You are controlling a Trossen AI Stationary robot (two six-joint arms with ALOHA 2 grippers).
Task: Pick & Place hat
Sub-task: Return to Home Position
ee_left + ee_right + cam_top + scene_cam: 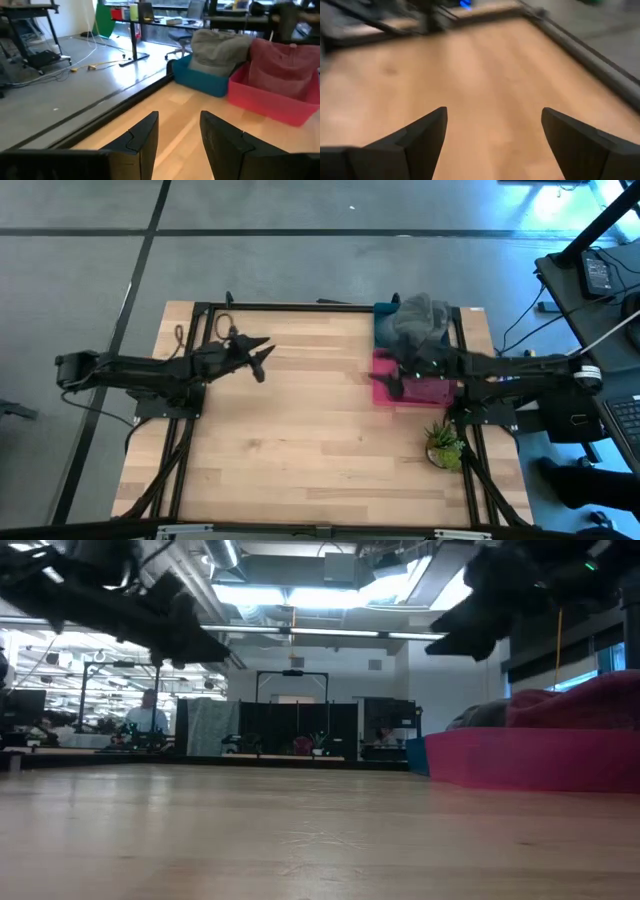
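Sorted: gray caps [420,320] heap the blue bin [382,330], the red cap [280,70] fills the pink bin [430,395]. The right pincer [386,384] hangs empty, spread wide, over the pink bin's edge; the left pincer [263,358], empty and slightly parted, hangs over the table [320,440]. Best lift clear before retracting.

Right side of bench [300,440]: rear bin [383,330] touching front bin [425,393]. Heaped caps [420,320] in rear bin, single cap [280,75] in front. Potted plant [443,445] before them.

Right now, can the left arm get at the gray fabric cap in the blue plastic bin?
Probably: only bare wooden table lies between the open left gripper and the gray fabric cap in the blue plastic bin. The right gripper hangs aside, by the pink plastic bin.
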